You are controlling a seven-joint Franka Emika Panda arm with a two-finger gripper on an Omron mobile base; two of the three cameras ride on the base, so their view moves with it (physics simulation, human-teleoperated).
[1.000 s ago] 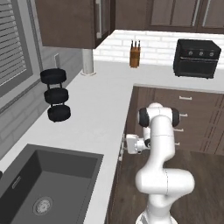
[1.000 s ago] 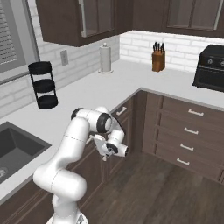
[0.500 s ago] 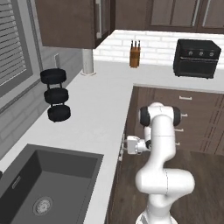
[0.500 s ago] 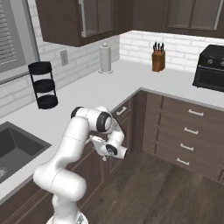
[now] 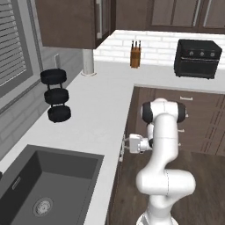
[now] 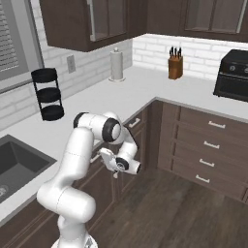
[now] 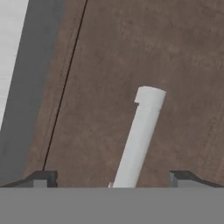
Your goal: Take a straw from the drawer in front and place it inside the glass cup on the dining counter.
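Claw (image 7: 109, 179) crept closer, wide apart at drawer (image 7: 131, 65) handle (image 7: 140, 135).

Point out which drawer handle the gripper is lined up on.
The top drawer's handle under the sink-side counter, a pale bar framed between the open gripper fingertips. The stacked handles on the right-hand cabinet bank sit well away from it.

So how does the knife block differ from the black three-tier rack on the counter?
The knife block is a solid brown wooden block with dark knife handles sticking out of its top; the rack is black, taller and open, with three round stacked tiers. The block stands near the toaster oven, the rack nearer the sink. Both stand upright against the wall.
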